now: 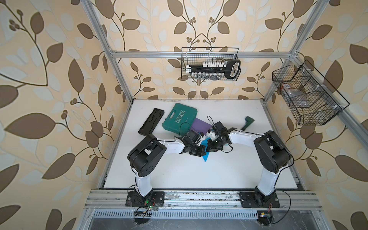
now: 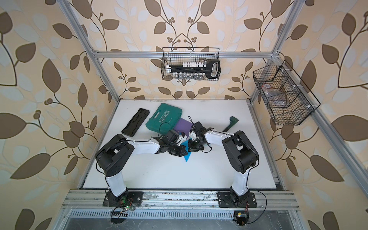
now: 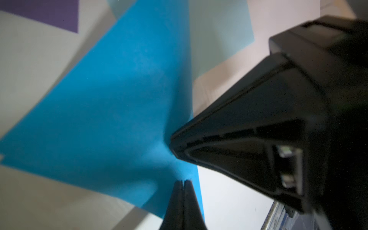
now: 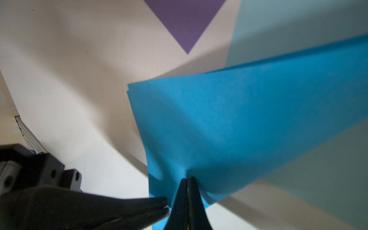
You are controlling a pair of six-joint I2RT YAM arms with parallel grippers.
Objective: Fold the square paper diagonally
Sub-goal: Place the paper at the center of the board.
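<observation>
A blue paper [image 1: 205, 157] [image 2: 186, 158] lies folded over at the middle of the white table, between my two arms. Both wrist views show it bowed up off the surface [image 3: 109, 109] [image 4: 239, 119], with two layered edges at one corner. My left gripper [image 3: 183, 181] [image 1: 202, 150] is shut, its tips set on the sheet near one edge. My right gripper [image 4: 187, 178] [image 1: 209, 147] is shut too. Its tips push a dimple into the paper a short way from the left tips. Nothing shows between either pair of jaws.
A purple paper [image 1: 201, 126] [image 4: 185, 23] lies just behind, partly under a green tool case [image 1: 180, 118]. A pale blue sheet [image 4: 298, 25] lies under the blue one. A black tray [image 1: 151, 124] sits at the back left, a green-handled tool [image 1: 247, 123] at the back right. Wire baskets [image 1: 211, 63] [image 1: 306, 95] hang on the frame.
</observation>
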